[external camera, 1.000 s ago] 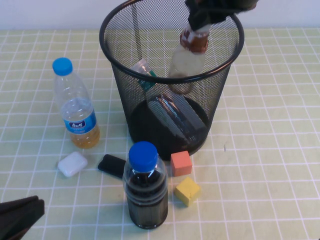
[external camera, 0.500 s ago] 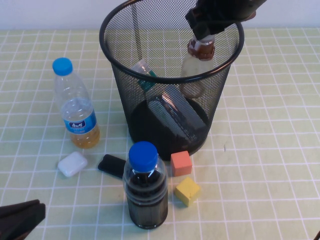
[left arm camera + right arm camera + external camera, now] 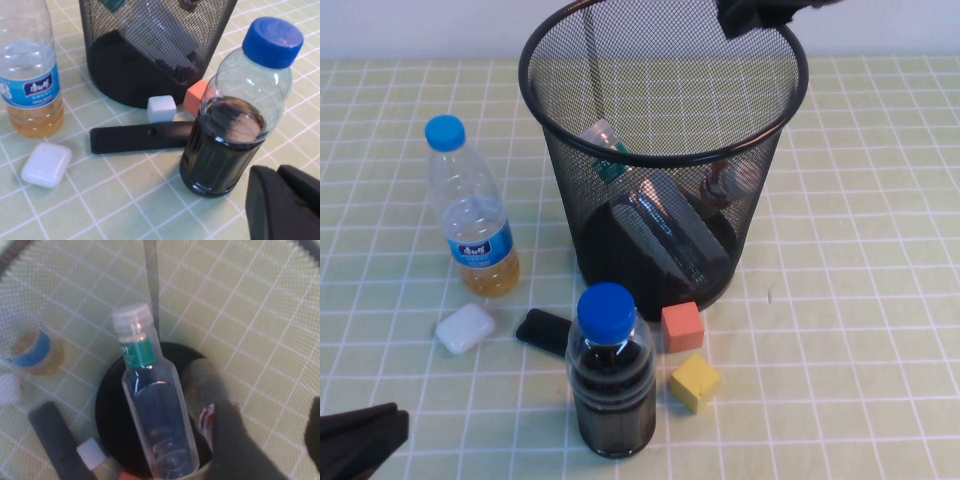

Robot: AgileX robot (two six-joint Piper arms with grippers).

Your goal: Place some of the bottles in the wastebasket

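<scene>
The black wire-mesh wastebasket (image 3: 552, 120) stands at the table's back centre. Both white-capped bottles lie inside it. The one with the green-and-white label (image 3: 612, 150) leans against the left wall, and it also shows in the right wrist view (image 3: 150, 405). The small rounded bottle with the brown neck band (image 3: 725, 185) rests at the bottom right (image 3: 200, 385). My right gripper (image 3: 760, 12) hangs over the basket's far right rim, open and empty (image 3: 275, 440). My left gripper (image 3: 355, 440) is shut and empty at the front left, near the dark bottle (image 3: 285, 205).
A tall blue-capped bottle (image 3: 470, 225) stands left of the basket. A dark blue-capped bottle (image 3: 610, 375) stands in front. A white case (image 3: 465, 327), a flat black object (image 3: 545, 330), an orange cube (image 3: 682, 326) and a yellow cube (image 3: 694, 381) lie between them.
My right gripper let go of the small brown-banded bottle. The bottle dropped to the bottom of the basket, and the gripper rose up and away. The left arm has barely moved.
</scene>
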